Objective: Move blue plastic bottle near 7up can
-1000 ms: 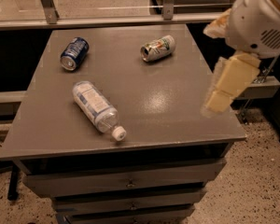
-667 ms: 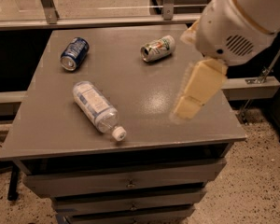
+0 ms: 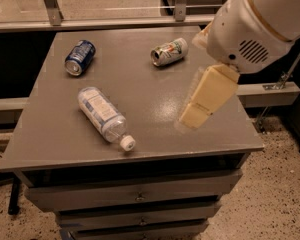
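The blue plastic bottle [image 3: 103, 115] lies on its side on the grey table top [image 3: 155, 91], left of centre, with its white cap toward the front edge. The 7up can [image 3: 169, 52] lies on its side at the back, right of centre. My gripper [image 3: 192, 118] hangs from the large white arm [image 3: 257, 24] over the right part of the table. It is to the right of the bottle, in front of the 7up can, and touches neither. It holds nothing.
A dark blue can [image 3: 80, 57] lies on its side at the back left. The table is a cabinet with drawers [image 3: 137, 198] below. A metal rail [image 3: 115, 23] runs behind it. Speckled floor lies to the right.
The arm and gripper have moved left, from the table's right edge to further over the table top. The bottle and both cans have not moved.
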Motion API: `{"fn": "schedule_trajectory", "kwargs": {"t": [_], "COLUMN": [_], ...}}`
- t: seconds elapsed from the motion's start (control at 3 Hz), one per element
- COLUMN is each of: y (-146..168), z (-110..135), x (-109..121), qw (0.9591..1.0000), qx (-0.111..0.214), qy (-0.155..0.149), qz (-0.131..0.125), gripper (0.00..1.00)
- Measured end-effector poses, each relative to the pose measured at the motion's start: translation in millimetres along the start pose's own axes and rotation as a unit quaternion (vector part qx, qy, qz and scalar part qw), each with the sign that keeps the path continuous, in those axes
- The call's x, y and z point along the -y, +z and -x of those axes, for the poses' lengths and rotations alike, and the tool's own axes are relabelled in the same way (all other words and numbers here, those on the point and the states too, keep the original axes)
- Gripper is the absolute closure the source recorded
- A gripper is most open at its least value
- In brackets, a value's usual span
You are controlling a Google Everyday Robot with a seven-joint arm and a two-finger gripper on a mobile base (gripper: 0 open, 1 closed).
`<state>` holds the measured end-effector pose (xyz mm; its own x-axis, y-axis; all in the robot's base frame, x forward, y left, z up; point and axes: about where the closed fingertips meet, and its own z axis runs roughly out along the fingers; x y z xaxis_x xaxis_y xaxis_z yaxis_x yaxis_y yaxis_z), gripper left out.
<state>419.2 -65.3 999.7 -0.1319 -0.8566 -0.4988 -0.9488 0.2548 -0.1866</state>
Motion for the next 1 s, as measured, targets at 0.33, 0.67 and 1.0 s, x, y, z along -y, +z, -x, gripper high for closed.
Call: {"fn": "schedule_trajectory", "kwargs": {"t": [0.33, 0.67, 1.0], "y": [19.9, 63.1, 101.2], "z": [18.3, 43.7, 61.4], "x": [-18.1, -33.8, -37.7], "qw": [0.9985, 0.992, 0.9849], "qx": [0.032, 0.069, 0.093], "qy": [0.044, 0.105, 0.145], "qz": [-0.006, -0.01, -0.018], "gripper": [0.0, 0.0, 0.0]}}
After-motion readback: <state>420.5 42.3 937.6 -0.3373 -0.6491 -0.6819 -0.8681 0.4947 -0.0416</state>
